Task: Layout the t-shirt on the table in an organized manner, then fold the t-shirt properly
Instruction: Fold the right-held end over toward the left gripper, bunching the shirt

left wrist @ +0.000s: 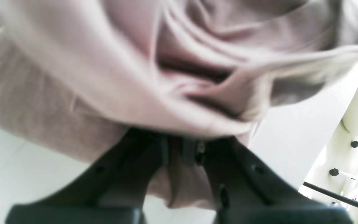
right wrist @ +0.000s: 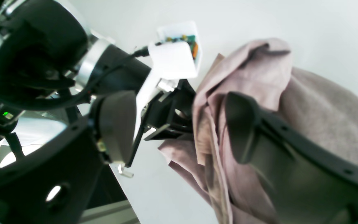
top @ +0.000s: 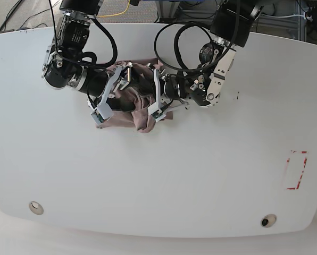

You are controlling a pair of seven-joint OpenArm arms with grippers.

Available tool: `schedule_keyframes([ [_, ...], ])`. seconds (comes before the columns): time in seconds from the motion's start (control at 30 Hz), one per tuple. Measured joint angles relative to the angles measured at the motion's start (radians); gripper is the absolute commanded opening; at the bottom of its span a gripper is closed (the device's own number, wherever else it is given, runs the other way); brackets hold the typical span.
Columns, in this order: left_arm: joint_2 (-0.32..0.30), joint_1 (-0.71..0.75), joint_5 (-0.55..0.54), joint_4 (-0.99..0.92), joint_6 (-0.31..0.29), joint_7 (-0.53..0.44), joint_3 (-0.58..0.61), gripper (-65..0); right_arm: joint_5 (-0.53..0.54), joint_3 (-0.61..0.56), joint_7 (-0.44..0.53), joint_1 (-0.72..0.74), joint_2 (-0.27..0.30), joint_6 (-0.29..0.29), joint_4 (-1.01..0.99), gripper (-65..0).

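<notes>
Base view: t-shirt [top: 140,114] bunched on worktop [top: 158,175] between both hands. Left hand [left wrist: 182,149] pinched on cloth; right hand [right wrist: 179,124] spread wide, cloth between fingers.

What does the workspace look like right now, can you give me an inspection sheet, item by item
Surface: white glossy table, a red dashed mark near one edge, two small round holes.
Job's things: mauve t-shirt bunched in a heap between the arms, not laid out.
Clutter: nothing seen.
Grippers: left gripper shut on the t-shirt, cloth pinched between its fingers; right gripper open, one finger against the cloth.
Cables: black cables loop along both arms; a yellow one lies beyond the table.
Surroundings: floor and equipment behind the table, too small to tell.
</notes>
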Motion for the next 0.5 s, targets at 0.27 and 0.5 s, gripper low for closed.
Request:
schedule_keyframes([
  [0.27, -0.009, 0.019, 0.040, 0.110, 0.004, 0.076, 0.004, -60.7, 0.002, 0.006, -0.005, -0.006, 0.038, 0.000, 0.000, -14.7],
  [0.5, -0.031, 0.014, 0.049, 0.238, 0.004, 0.136, 0.002, -60.7, 0.002, 0.066, -0.005, -0.004, 0.089, 0.000, 0.000, -14.7],
])
